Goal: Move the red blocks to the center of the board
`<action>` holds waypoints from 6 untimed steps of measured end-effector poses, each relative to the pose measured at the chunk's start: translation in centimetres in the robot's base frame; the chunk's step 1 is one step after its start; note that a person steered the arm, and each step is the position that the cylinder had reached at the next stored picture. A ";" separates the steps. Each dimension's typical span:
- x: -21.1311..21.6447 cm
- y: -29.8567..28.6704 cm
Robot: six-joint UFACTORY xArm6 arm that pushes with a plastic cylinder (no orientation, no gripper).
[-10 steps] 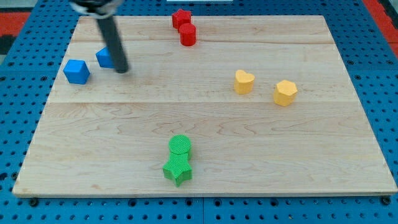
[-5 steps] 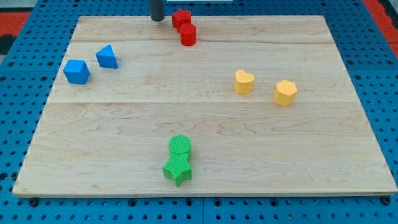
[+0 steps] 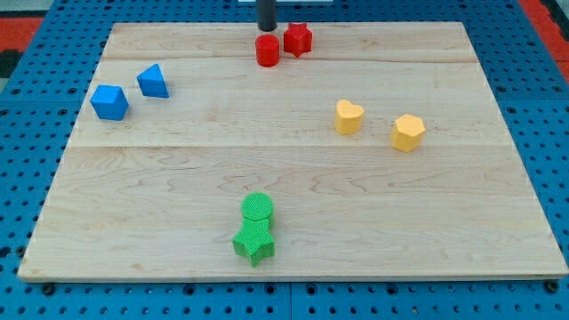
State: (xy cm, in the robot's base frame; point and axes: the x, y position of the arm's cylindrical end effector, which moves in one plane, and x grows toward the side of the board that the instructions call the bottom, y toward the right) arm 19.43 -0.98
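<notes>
A red cylinder [image 3: 267, 50] stands near the top edge of the wooden board [image 3: 293, 213], about the middle of its width. A red star block [image 3: 298, 39] lies just right of it, slightly higher, with a small gap between them. My tip [image 3: 266, 28] is at the top edge, directly above the red cylinder and just left of the red star; the rod rises out of the view's top.
A blue cube [image 3: 109, 102] and a blue triangular block [image 3: 153, 81] sit at the left. A yellow heart [image 3: 348, 116] and a yellow hexagonal block [image 3: 408, 132] sit at the right. A green cylinder [image 3: 258, 209] touches a green star [image 3: 253, 242] near the bottom.
My tip swept from beside the blue blocks to the top edge, then right. The red star has been pushed from above-left of the red cylinder to its right.
</notes>
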 end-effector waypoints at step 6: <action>5.6 12.7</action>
